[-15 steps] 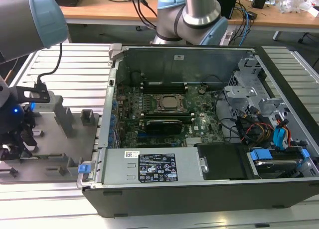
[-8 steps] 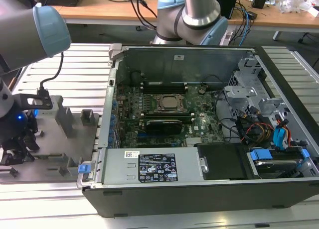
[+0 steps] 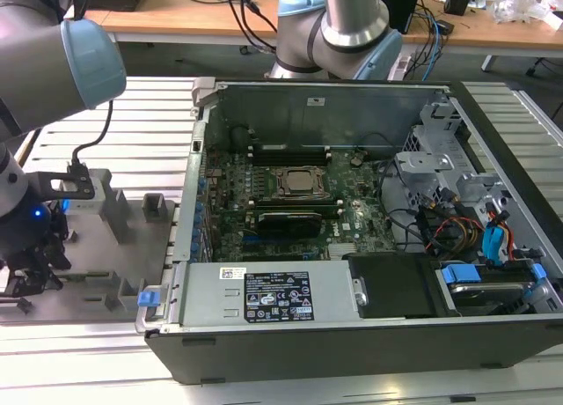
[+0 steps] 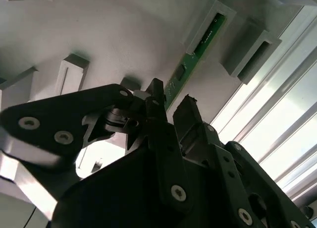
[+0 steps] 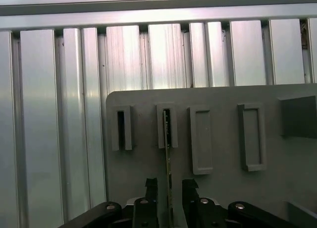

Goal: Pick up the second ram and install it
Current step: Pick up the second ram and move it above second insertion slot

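Straddling the second ram [image 5: 169, 158] — pincer [image 5: 169, 182] apart, grey fixture plate [image 5: 277, 188], ribbed aluminium table [image 5: 59, 114].

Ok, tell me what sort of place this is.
Probably a robotics lab or workshop: an open computer case sits on a slatted metal table, a memory stick stands in a grey fixture plate, and a cable-strewn desk stands behind.

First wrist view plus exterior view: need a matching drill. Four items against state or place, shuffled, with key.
Items
1. long flat green ram stick
2. black two-finger gripper
3. grey fixture block with a dark slot
4. black computer case

States
A. lid off, insides exposed
B. slot vacant
C. standing on edge, end seated in a second grey block
D. open, one finger on each side of the stick

Pairs: 1-C, 2-D, 3-B, 4-A
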You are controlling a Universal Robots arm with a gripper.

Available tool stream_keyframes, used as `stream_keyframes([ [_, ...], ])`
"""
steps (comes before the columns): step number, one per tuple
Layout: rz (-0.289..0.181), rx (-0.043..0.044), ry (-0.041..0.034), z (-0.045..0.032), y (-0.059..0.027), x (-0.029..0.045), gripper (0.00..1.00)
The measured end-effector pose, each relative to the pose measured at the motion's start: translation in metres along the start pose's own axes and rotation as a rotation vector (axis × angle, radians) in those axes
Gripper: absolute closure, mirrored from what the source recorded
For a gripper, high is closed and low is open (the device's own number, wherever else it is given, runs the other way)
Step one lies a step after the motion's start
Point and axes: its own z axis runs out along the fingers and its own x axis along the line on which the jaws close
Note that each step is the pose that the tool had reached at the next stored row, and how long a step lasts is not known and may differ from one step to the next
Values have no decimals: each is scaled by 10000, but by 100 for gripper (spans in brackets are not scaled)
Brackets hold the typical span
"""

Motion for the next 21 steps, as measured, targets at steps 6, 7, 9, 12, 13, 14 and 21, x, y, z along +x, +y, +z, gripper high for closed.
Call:
stream_keyframes([
  [6, 0, 0, 0, 6, 0, 0, 87],
  [7, 0, 0, 1, 7, 0, 0, 87],
  [9, 0, 0, 1, 8, 0, 0, 87],
  [12, 0, -1, 1, 10, 0, 0, 87],
  [13, 0, 2, -2, 9, -1, 0, 87],
  [14, 0, 4, -4, 6, -1, -1, 87],
  [21, 1, 1, -1, -54, 2, -2, 87],
])
